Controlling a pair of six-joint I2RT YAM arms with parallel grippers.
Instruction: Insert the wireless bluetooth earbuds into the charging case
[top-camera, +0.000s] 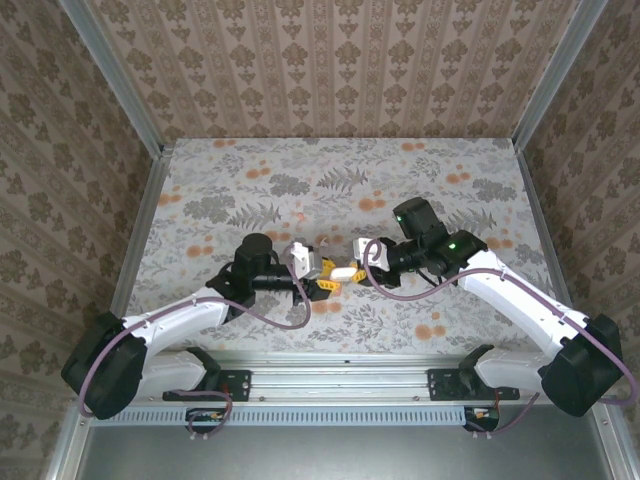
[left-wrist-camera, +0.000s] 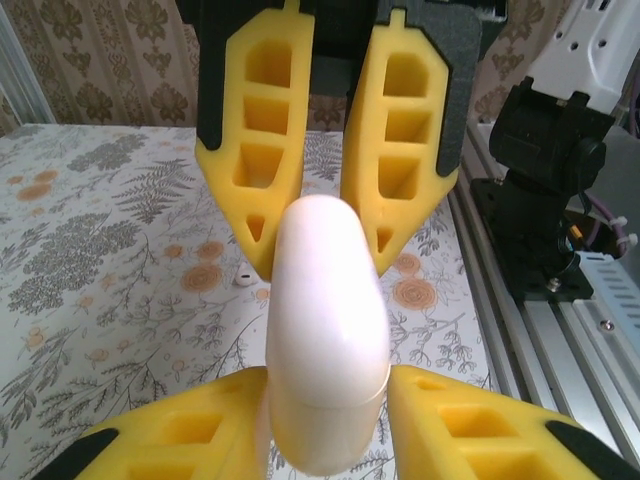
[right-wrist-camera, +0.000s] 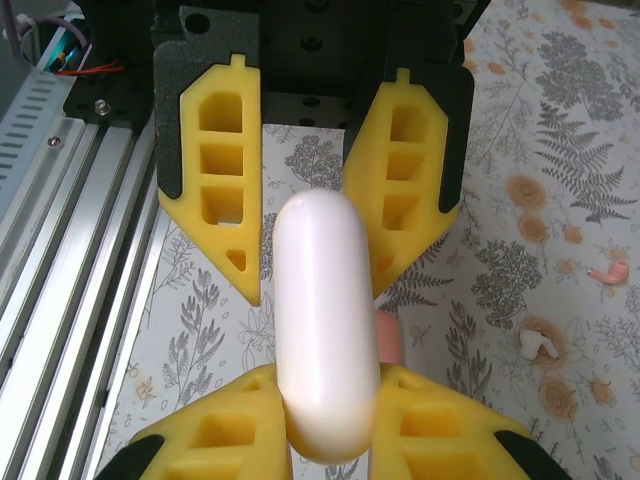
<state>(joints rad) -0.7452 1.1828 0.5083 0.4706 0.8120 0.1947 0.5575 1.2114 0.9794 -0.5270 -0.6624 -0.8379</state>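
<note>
The white charging case (right-wrist-camera: 325, 300) is held lengthwise between the two arms, seemingly off the table. Its lid looks shut: the left wrist view shows a thin seam near one end with no gap at it. No bud can be seen in the case.

A white earbud (right-wrist-camera: 535, 343) and a coral-pink earbud (right-wrist-camera: 607, 272) lie loose on the flowered table (right-wrist-camera: 480, 130), near each other and well apart from the case. A small white speck (left-wrist-camera: 243, 281) on the table in the left wrist view may be another bud, but it is too small to tell. Something pink (right-wrist-camera: 388, 338) peeks out just behind the case, and I cannot tell what it is.

The right gripper (right-wrist-camera: 330, 385) is clamped on one end of the case, its yellow fingers against both sides. The left gripper (left-wrist-camera: 328, 380) has its fingers set narrow on either side of the other end. They only flank the case and do not grip it yet.

By my judgement the task is at an early stage. The case is in hand, but the lid is not yet opened and no earbud is in. What is left is to open the lid, pick up each bud from the table, and seat it in the case
</note>
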